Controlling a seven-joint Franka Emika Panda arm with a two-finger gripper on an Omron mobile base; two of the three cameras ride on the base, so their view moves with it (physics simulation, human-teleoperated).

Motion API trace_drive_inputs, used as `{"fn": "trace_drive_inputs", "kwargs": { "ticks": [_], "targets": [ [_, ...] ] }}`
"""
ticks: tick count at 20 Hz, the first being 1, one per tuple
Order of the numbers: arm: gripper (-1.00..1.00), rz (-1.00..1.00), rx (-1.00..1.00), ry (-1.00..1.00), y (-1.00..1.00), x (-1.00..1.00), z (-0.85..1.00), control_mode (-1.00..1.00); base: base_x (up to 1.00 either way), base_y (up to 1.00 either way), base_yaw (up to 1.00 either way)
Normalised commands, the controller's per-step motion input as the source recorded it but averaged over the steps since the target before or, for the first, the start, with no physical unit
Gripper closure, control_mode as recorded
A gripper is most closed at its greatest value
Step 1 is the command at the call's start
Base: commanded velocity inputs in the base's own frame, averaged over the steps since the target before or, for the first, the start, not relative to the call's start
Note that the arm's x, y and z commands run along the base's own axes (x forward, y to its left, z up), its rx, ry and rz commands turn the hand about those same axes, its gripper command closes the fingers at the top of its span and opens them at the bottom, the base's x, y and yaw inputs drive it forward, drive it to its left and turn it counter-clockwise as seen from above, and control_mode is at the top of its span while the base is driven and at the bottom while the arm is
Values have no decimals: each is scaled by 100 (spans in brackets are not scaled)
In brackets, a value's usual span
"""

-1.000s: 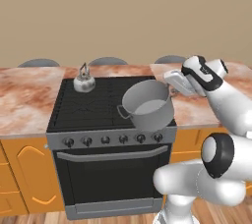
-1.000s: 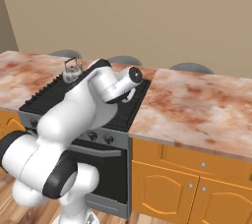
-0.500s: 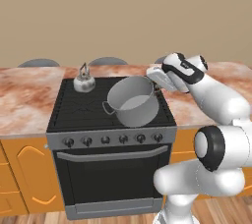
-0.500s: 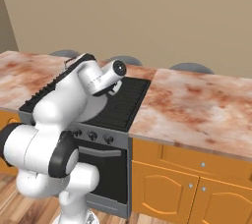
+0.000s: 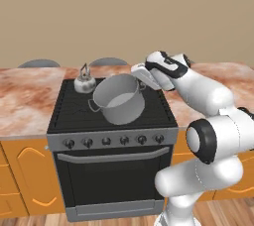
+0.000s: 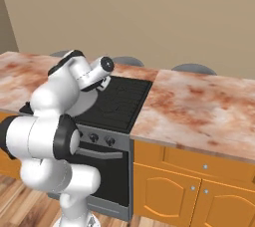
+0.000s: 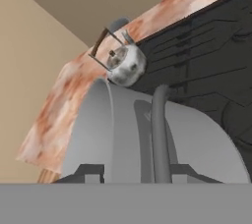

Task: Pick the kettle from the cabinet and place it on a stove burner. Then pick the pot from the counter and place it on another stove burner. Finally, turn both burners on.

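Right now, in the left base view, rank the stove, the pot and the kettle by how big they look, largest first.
1. The stove, by far the largest.
2. The pot, tilted and held at its rim by the gripper.
3. The kettle, smallest; it sits farther back, but that alone does not explain the gap.

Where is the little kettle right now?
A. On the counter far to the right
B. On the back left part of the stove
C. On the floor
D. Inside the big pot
B: the kettle stands upright on the stove at its back left corner, just behind and left of the tilted pot that the gripper holds above the grates.
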Motion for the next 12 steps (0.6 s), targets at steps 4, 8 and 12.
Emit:
{"fn": "trace_drive_inputs", "kwargs": {
  "ticks": [4, 8, 12],
  "targets": [
    [100, 1, 4, 0, 51, 35, 0, -100, 0, 0, 0],
    [100, 1, 5, -1, 48, 32, 0, -100, 0, 0, 0],
    [100, 1, 7, 0, 38, 36, 0, -100, 0, 0, 0]
  ]
}}
